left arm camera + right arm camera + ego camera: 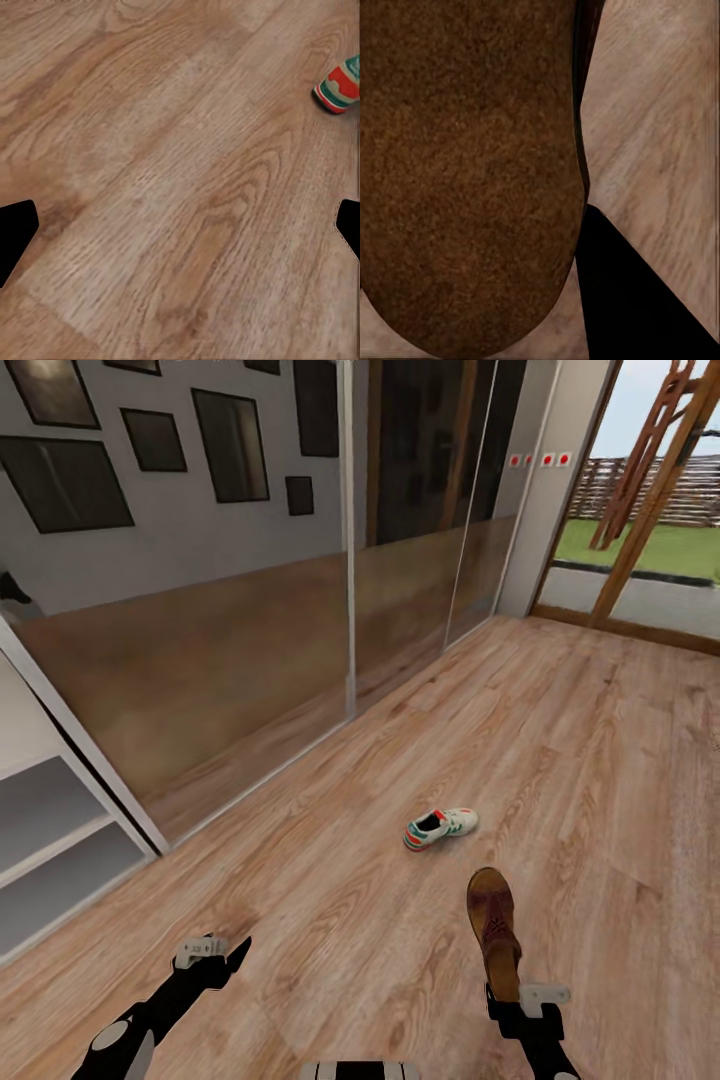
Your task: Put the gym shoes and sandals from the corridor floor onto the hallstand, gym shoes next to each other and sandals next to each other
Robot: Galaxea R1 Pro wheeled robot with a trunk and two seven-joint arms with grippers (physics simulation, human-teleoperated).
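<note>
Our right fingers (507, 992) are clamped on a brown sandal (493, 930), which sticks out ahead of them above the floor; close up, its sole (465, 172) looks grainy, like rough suede, and rounded at the end. Our left fingers (222, 952) are spread wide apart and hold nothing, their two black tips (15, 229) framing bare planks. Ahead of the sandal, one white sneaker (440, 827) with green stripes and a red-orange heel lies on the light brown wood-grain floor (600, 760). To the left stand pale grey shelves (50, 830), then glossy mirrored wall panels (230, 670); a glass door (650, 510) shows grass outside.
</note>
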